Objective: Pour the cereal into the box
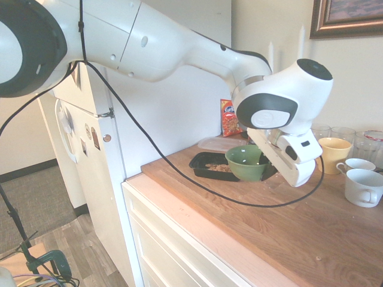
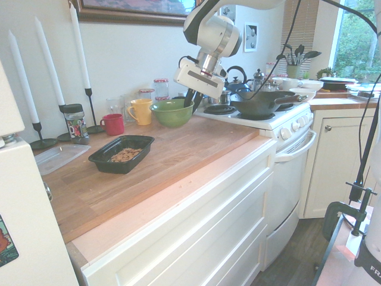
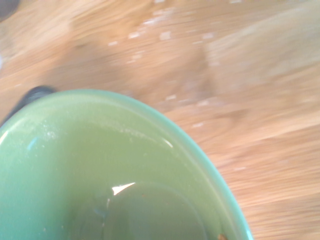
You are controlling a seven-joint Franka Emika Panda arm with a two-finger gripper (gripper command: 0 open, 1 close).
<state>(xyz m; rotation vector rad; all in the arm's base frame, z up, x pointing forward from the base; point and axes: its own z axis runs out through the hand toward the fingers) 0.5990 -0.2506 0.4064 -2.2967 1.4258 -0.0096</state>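
Cereal (image 2: 125,155) lies in the black tray (image 2: 121,168) on the counter. The gripper (image 2: 192,102) pinches the upright green bowl (image 2: 172,113) by its rim — best lowered level, released only once its base sits flat.

A red mug (image 2: 113,124) stands beside a yellow mug (image 2: 141,111) on the wooden counter (image 1: 227,209), with clear glasses (image 1: 366,143) and white cups (image 1: 362,186) near the yellow one, and a clear lid (image 2: 62,157) lying flat close to a spice jar (image 2: 76,124). White candles (image 2: 52,62) rise from dark holders (image 2: 93,113) along the wall, and an orange-red snack bag (image 1: 230,118) stands upright by the white fridge (image 1: 99,179). Beyond the counter, the stove (image 2: 280,128) bears a dark wok (image 2: 262,103) and a kettle (image 2: 236,80), with a plant (image 2: 296,56) farther back by the window (image 2: 355,42).
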